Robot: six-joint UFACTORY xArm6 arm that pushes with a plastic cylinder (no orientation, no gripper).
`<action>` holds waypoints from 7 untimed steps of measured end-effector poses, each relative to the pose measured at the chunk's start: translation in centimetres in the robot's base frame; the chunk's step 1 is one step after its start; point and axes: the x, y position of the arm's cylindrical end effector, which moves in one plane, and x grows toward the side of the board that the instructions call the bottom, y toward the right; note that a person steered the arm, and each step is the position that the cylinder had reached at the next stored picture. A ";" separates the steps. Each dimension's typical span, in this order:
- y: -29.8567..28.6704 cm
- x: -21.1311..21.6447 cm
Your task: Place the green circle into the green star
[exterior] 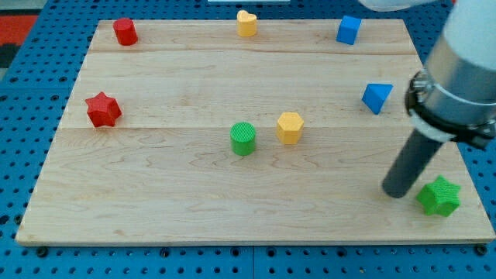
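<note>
The wooden board (155, 194) fills most of the frame, and a wide bare area is seen across its lower left and middle, so room for a long push is available there. The arm enters from the upper right, and my tip (397, 192) is set at the lower right, just beside the green star (439, 196) on its left side; whether they touch cannot be told. The tool is a plain rod, nothing is held by it. The green star lies close to the lower right edge, so it is judged that it could be knocked off the board by a careless move. The green circle (243, 139) is found in the centre, with the yellow hexagon (290, 128) just beside it on the right; this block could be dragged along if the circle is pushed from the wrong side. The blue triangle (377, 98) at the right is well apart from the path.
</note>
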 end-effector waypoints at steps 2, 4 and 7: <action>16.1 -4.6; 9.4 2.4; -1.9 -7.3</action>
